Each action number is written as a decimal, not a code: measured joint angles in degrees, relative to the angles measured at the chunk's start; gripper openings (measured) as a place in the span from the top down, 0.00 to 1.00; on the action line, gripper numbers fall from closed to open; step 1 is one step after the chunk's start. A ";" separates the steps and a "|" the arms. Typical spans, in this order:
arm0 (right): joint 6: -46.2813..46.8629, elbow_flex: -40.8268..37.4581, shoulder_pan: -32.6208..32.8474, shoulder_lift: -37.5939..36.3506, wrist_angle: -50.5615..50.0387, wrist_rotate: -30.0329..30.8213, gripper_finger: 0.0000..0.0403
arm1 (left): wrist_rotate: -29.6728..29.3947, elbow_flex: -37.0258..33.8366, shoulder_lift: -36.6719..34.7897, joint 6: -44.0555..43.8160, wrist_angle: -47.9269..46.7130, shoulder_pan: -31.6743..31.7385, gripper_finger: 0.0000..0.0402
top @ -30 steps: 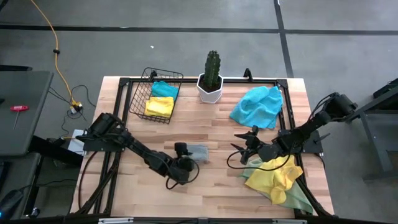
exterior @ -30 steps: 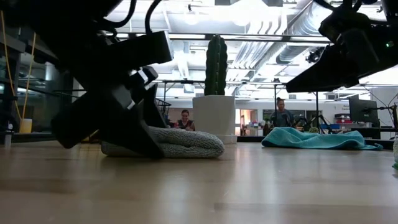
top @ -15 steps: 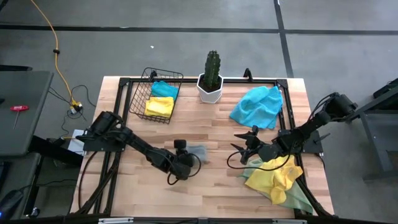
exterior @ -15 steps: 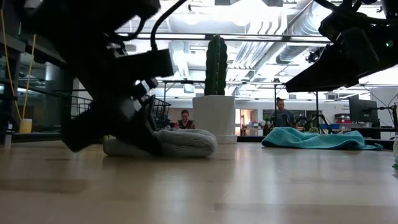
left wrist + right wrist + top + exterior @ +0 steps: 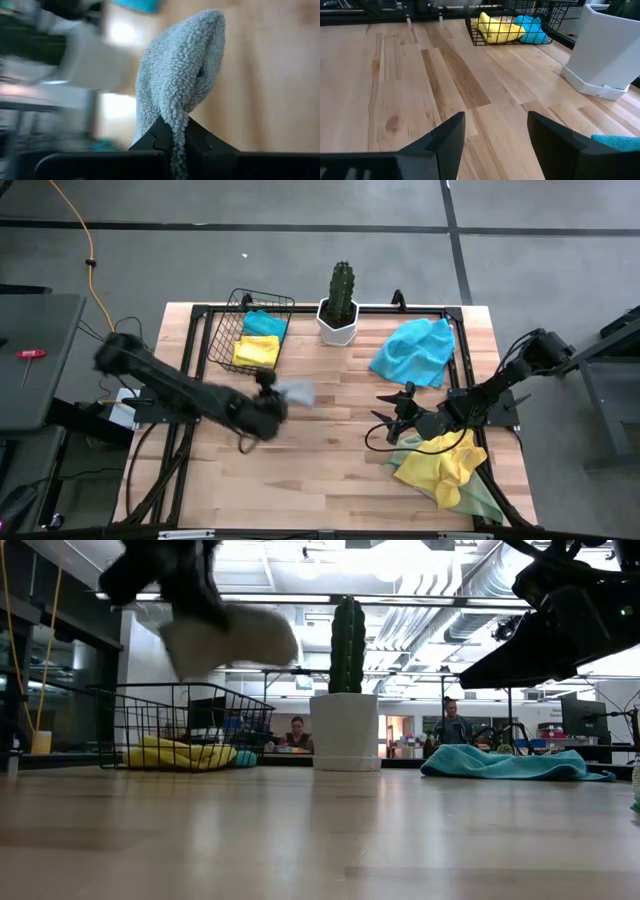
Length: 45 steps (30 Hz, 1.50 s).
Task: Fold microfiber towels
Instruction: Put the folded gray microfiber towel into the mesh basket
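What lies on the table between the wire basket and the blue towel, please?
The potted cactus stands between the basket and the blue towel, near the table's far edge; the high view shows it, and the wood around its pot is bare.

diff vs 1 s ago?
The left gripper closed its fingers on the folded grey towel, lifted it off the table and swung it toward the wire basket. The right gripper stayed open beside the yellow towel; the blue towel is unmoved.
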 joint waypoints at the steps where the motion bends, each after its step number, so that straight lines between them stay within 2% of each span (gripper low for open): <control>1: -0.02 0.00 0.00 0.00 0.00 -0.01 0.48 | -1.74 0.49 -2.54 2.20 -1.77 0.85 0.99; 4: -0.06 0.00 0.00 0.00 0.29 0.01 0.48 | -5.99 1.72 -8.95 10.09 -4.33 4.74 1.00; 6: -0.11 0.00 0.00 0.00 0.36 0.01 0.48 | -6.32 2.09 -12.37 18.80 -3.99 9.02 1.00; 12: -0.12 0.00 0.00 0.00 0.96 0.01 0.48 | 0.13 2.04 -15.98 44.29 -4.25 27.30 1.00; 17: -0.14 0.00 0.00 0.00 0.67 0.01 0.48 | 2.49 0.28 -14.30 49.70 -1.28 41.80 1.00; 20: -0.14 0.00 -0.02 0.02 0.27 0.01 0.48 | 4.44 -4.63 -13.40 52.22 5.02 46.80 1.00; 26: -0.14 -0.01 0.00 0.02 0.09 0.01 0.48 | 9.95 -18.08 -12.62 61.00 30.86 50.30 1.00; 29: -0.14 0.00 0.00 0.02 0.25 0.01 0.48 | 13.16 -22.45 -12.63 64.09 38.87 51.57 1.00; 39: -0.02 -0.01 -1.07 0.02 1.23 0.28 0.48 | 15.08 -27.12 -12.38 71.82 38.33 54.89 1.00; 45: -0.03 0.00 -3.11 0.02 1.98 -1.72 0.48 | 16.48 -27.08 -8.84 71.79 41.27 56.01 1.00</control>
